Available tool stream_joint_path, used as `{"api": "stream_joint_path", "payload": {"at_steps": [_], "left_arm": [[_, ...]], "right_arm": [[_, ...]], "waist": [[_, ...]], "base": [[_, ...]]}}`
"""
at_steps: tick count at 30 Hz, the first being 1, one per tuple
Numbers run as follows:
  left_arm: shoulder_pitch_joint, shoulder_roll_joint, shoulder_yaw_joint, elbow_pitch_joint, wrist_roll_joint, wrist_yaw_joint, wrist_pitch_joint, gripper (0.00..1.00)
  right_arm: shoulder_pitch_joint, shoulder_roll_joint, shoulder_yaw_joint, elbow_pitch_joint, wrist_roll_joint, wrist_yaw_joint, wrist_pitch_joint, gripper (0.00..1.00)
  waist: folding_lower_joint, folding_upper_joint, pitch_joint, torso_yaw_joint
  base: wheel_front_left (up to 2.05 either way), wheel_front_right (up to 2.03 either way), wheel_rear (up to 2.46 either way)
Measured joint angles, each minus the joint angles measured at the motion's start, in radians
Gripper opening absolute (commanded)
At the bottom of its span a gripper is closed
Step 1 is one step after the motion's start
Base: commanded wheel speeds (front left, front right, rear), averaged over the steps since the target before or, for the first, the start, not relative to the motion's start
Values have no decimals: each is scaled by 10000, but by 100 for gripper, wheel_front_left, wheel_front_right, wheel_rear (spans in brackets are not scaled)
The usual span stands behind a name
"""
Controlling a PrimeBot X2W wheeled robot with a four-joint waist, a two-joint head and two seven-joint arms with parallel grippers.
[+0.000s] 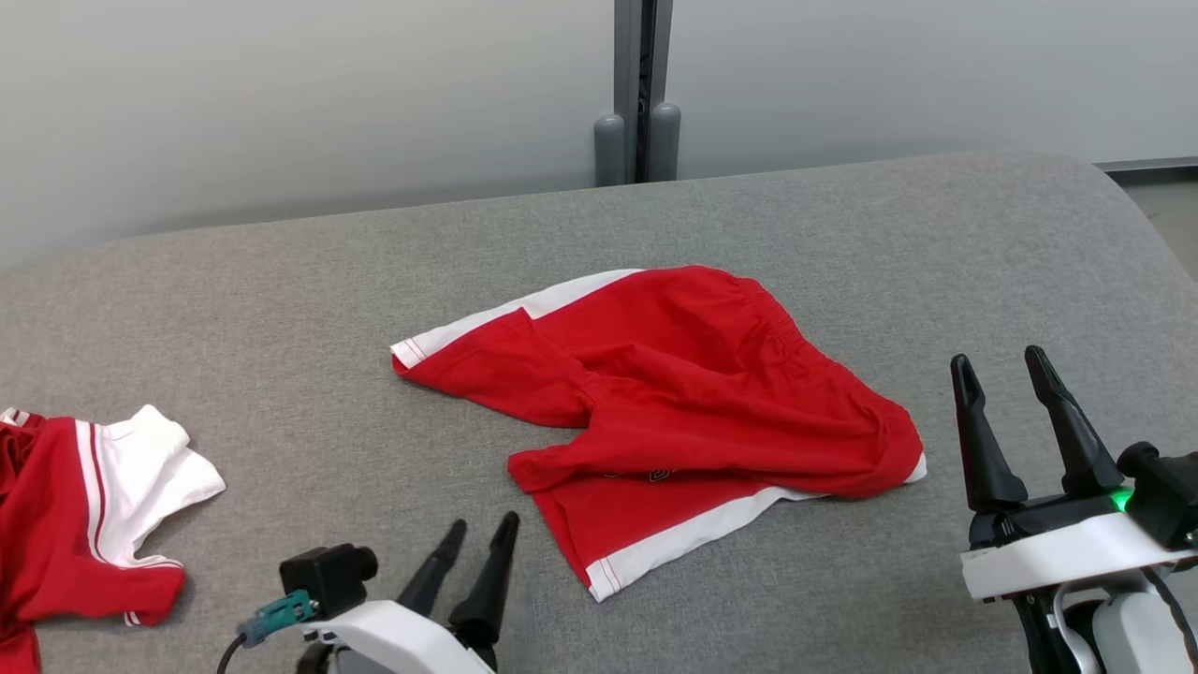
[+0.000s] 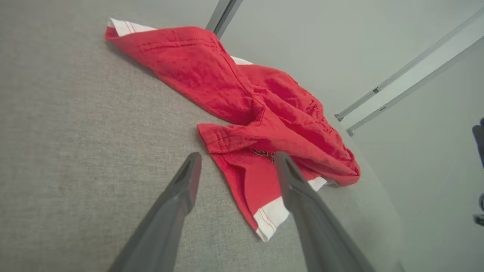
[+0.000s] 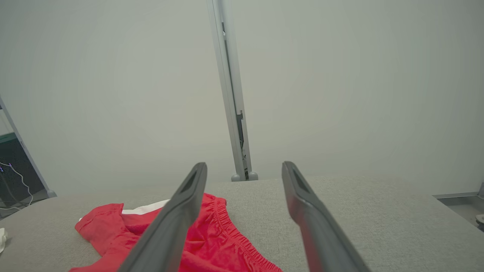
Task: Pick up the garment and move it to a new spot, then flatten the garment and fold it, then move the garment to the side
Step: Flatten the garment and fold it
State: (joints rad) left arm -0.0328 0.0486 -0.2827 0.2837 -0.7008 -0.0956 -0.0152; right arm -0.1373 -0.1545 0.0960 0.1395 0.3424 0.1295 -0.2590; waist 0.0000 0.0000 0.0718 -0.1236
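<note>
Our left gripper (image 1: 484,520) and right gripper (image 1: 997,356) stand apart, empty, and if we pinch just one layer of the crumpled shorts (image 1: 674,412) mid-frame, they could drag and bunch worse.

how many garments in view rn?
2. Red shorts lie crumpled in the middle of the gray pad. A red-and-white garment lies at the pad's left edge, partly cut off by the frame; more could lie out of view.
</note>
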Motion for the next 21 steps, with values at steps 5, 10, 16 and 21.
{"api": "stream_joint_path", "payload": {"at_steps": [5, 10, 16, 21], "left_arm": [[-156, 0, -554, -123, -1223, 171, 1005, 100], [-433, -4, -1198, 61, -2437, 788, 2318, 100], [-820, -4, -1616, 589, -3137, 1321, 3381, 100], [-1213, 111, -1634, 1020, -3273, 1496, 3818, 100]], "right_arm": [[-64, -19, -100, -15, 4, 0, 0, 100], [-91, -15, -109, -10, 4, 0, 0, 100], [-192, 73, -125, -15, 2, 0, 0, 100], [-227, 203, -194, -44, 2, 0, 0, 100]], "waist": [[0, 0, 54, -82], [0, 0, 105, -191], [-1, 0, 164, -462], [0, 0, 290, -711]], "base": [[0, 0, 0], [0, 0, 0], [0, 0, 0], [0, 0, 0]]}}
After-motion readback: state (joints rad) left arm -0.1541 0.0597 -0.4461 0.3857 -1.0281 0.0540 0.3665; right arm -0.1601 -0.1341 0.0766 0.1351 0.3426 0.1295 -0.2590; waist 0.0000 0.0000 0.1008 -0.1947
